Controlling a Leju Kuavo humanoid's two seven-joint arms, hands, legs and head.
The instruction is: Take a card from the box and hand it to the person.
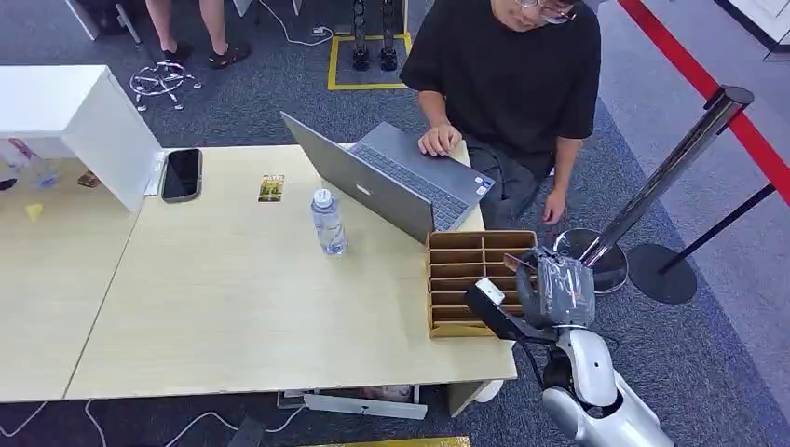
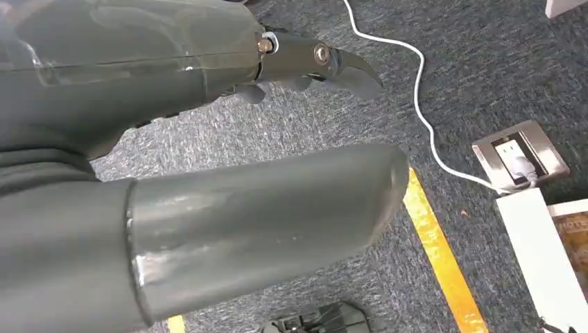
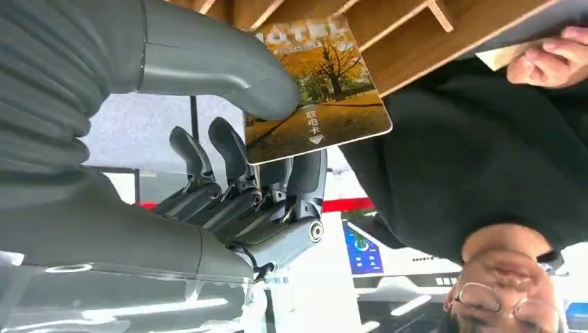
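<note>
The right hand [image 3: 229, 166] pinches a card [image 3: 319, 97] printed with autumn trees between its thumb and fingers, just above the wooden divided box [image 1: 475, 279] that sits at the desk's [image 1: 233, 307] right edge. The left hand [image 2: 208, 139] hangs over carpet with nothing in it, fingers loosely apart. A person in black [image 1: 508, 65] rests a hand on a laptop [image 1: 391, 182] at the desk's far right corner.

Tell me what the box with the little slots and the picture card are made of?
The box looks like plain wood or stiff brown board: matte tan dividers, with no shine. The card, which the right hand pinches, looks like glossy plastic: a smooth printed tree photo, rounded corners and a thin edge. It could be coated paper instead.
</note>
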